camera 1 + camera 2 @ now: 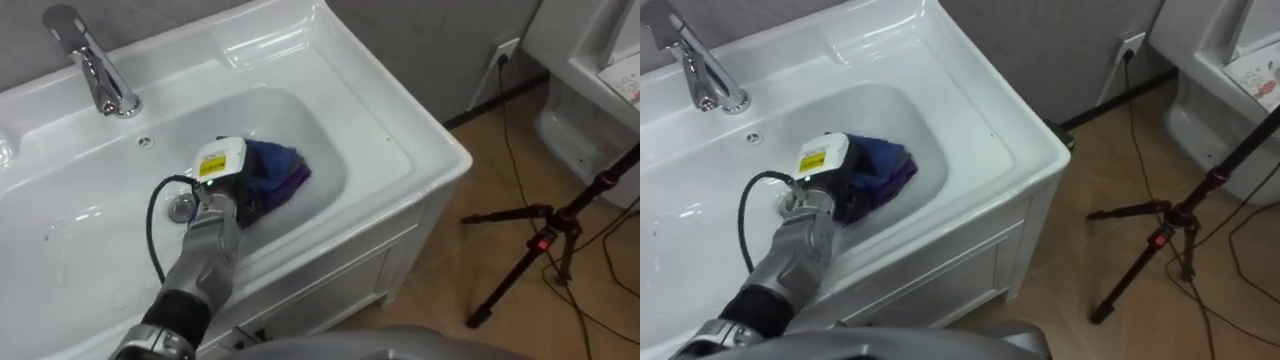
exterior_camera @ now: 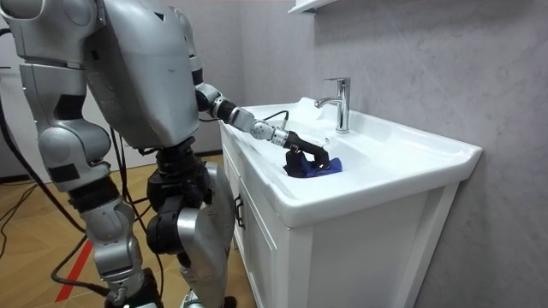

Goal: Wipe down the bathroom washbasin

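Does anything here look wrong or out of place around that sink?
Nothing stands out. The blue cloth lies bunched in the white basin under the left robot hand, which fits wiping. The faucet stands upright, and no spill or damage shows.

The white basin [image 1: 400, 135] tops a white cabinet [image 2: 342, 248] on a wooden floor [image 1: 520, 170]. A blue cloth [image 1: 278, 170] lies bunched in its bowl near the drain [image 1: 181, 209]. A chrome tap [image 1: 95, 65] stands on the back ledge.
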